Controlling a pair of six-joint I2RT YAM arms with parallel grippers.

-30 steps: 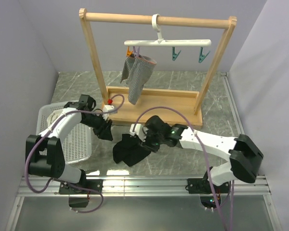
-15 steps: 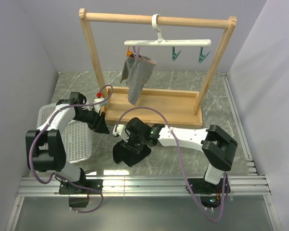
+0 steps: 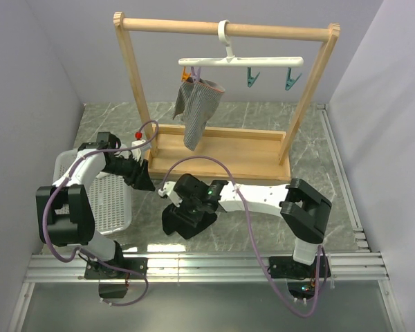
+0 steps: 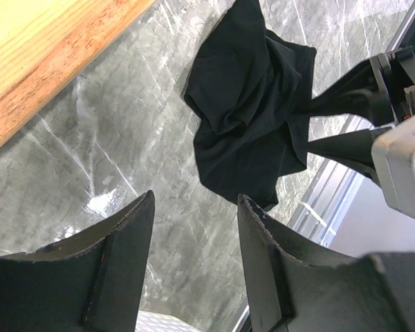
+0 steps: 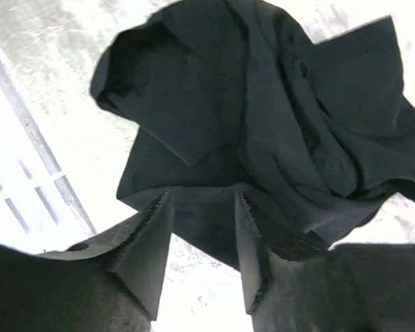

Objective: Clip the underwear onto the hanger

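The underwear point(image 3: 182, 223) is a crumpled black heap on the marble table in front of the rack; it also shows in the left wrist view point(image 4: 252, 104) and the right wrist view point(image 5: 263, 117). My right gripper point(image 3: 183, 207) is open and low over it, its fingers either side of the near cloth edge point(image 5: 202, 197). My left gripper point(image 3: 141, 180) is open and empty, to the left of the underwear point(image 4: 194, 207). The white hanger point(image 3: 241, 61) hangs by its hook from the rack's top bar, with two free teal clips point(image 3: 252, 78) and an orange clip point(image 3: 187, 73).
A grey striped garment point(image 3: 196, 107) hangs from the hanger's left end. The wooden frame rack point(image 3: 221, 155) stands behind the arms on its board base. A white plastic basket point(image 3: 107, 200) sits at the left. A metal rail point(image 3: 207, 263) runs along the near edge.
My right arm swung left and brought its open gripper over and down to the underwear. My left gripper drew back a little, left and away from the cloth.
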